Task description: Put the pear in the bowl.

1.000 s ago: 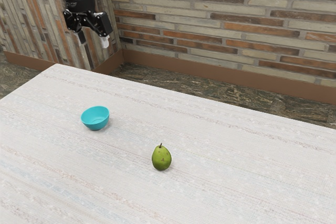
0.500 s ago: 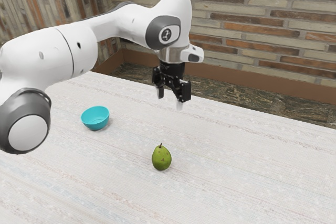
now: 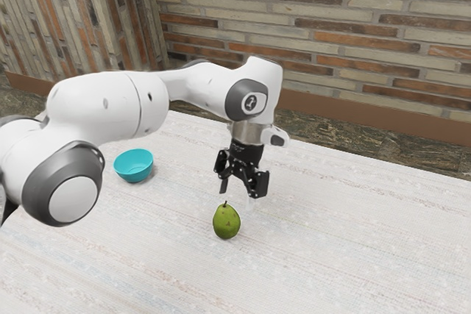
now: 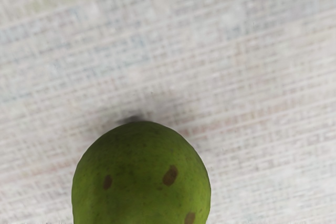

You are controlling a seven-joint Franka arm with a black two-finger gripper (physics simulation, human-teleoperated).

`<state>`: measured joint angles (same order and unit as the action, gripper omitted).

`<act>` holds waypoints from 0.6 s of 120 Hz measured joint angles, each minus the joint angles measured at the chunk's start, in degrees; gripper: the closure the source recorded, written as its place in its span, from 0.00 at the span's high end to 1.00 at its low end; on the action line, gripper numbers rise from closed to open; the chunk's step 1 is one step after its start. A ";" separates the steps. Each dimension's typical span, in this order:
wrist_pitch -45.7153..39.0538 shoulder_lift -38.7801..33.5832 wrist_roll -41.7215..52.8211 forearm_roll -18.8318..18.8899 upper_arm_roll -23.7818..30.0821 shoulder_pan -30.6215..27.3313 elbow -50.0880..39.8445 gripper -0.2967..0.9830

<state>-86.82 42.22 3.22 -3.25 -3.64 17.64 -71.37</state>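
On the pale table (image 3: pixel 346 248), the pear (image 3: pixel 227 223) stands just below the claw (image 3: pixel 239 195), fingers apart, gripping nothing.

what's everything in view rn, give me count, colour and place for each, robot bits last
pear: one, green with brown spots, standing on the table, below the gripper
bowl: one, turquoise, upright on the table, apart from the pear, toward the exterior view's left
table: one, whitish with faint coloured streaks, under the pear and bowl
walls: two, mixed grey, tan and orange-brown, behind the table, meeting at a corner
baseboard: along both walls, brown, at their foot
floor: one, dark and mottled, between table and walls
arm: one, white with grey joints, coming in from the exterior view's left
gripper: one, black, fingers apart, above the pear
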 joint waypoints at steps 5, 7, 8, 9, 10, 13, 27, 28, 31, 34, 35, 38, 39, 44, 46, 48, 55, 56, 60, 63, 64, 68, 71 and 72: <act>-0.35 0.05 -0.15 -0.01 -0.03 -0.13 -0.69 0.77; -0.50 0.11 -0.19 -0.01 -0.04 -0.16 -0.91 0.77; -0.58 0.14 -0.21 -0.01 -0.04 -0.17 -1.01 0.77; -0.65 0.16 -0.23 -0.01 -0.04 -0.18 -1.09 0.77; -0.73 0.20 -0.25 -0.01 -0.04 -0.19 -1.18 0.77; -0.99 0.32 -0.30 0.00 -0.05 -0.21 -1.41 0.77; -2.38 1.01 -0.53 0.36 -0.05 -0.38 -2.56 0.77; -2.48 1.07 -0.54 0.40 -0.05 -0.39 -2.65 0.77; -2.78 1.28 -0.58 0.52 -0.05 -0.40 -2.85 0.77; -3.06 1.59 -0.62 0.62 -0.05 -0.41 -2.97 0.77; -3.15 1.69 -0.64 0.65 -0.05 -0.41 -3.00 0.77; -3.45 2.04 -0.67 0.72 -0.05 -0.41 -3.07 0.77; -3.54 2.17 -0.68 0.74 -0.05 -0.41 -3.08 0.77; -3.98 2.76 -0.74 0.83 -0.05 -0.41 -3.14 0.77; -4.13 2.97 -0.76 0.86 -0.05 -0.41 -3.14 0.77; -4.28 3.16 -0.79 0.88 -0.05 -0.41 -3.13 0.77; -4.70 3.67 -0.86 0.95 -0.07 -0.37 -3.11 0.77; -4.75 3.72 -0.86 0.96 -0.08 -0.37 -3.11 0.77; -4.91 3.87 -0.90 1.00 -0.11 -0.36 -3.10 0.77; -4.99 3.94 -0.93 1.03 -0.12 -0.37 -3.12 0.77; -5.00 3.97 -0.94 1.04 -0.12 -0.37 -3.13 0.77; -5.01 4.03 -0.98 1.09 -0.13 -0.37 -3.15 0.77; -5.01 4.05 -1.01 1.11 -0.14 -0.35 -3.17 0.77; -5.01 4.05 -1.02 1.12 -0.12 -0.35 -3.17 0.77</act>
<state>-91.82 46.27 2.20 -2.13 -3.76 17.29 -74.54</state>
